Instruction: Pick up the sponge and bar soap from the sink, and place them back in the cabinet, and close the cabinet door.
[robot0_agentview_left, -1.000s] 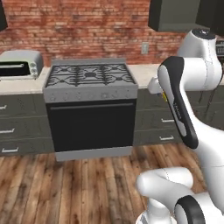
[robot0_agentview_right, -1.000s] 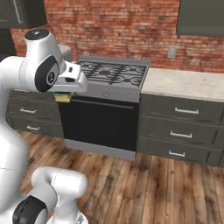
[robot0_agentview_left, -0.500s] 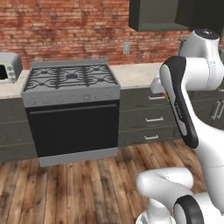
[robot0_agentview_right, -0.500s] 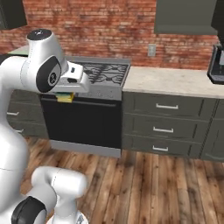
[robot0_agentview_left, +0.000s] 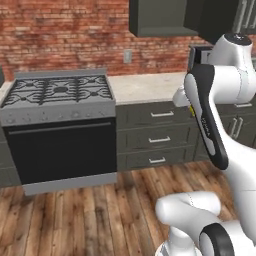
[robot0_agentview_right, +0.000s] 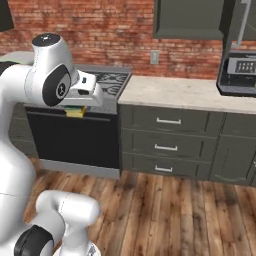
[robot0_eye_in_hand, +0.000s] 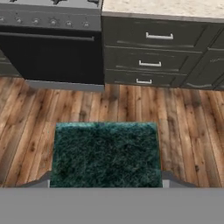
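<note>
Sponge carried in the claw, off the floor in front of the stove.
Stove (robot0_agentview_left: 60, 95) stands at left, then the claw (robot0_agentview_right: 76, 111) clamped on the sponge (robot0_agentview_right: 75, 112), green face filling the hand view; drawers (robot0_agentview_right: 167, 140) under the pale bench (robot0_agentview_right: 185, 93) follow, cabinet (robot0_agentview_right: 189, 19) above, coffee machine (robot0_agentview_right: 239, 71) far right.
</note>
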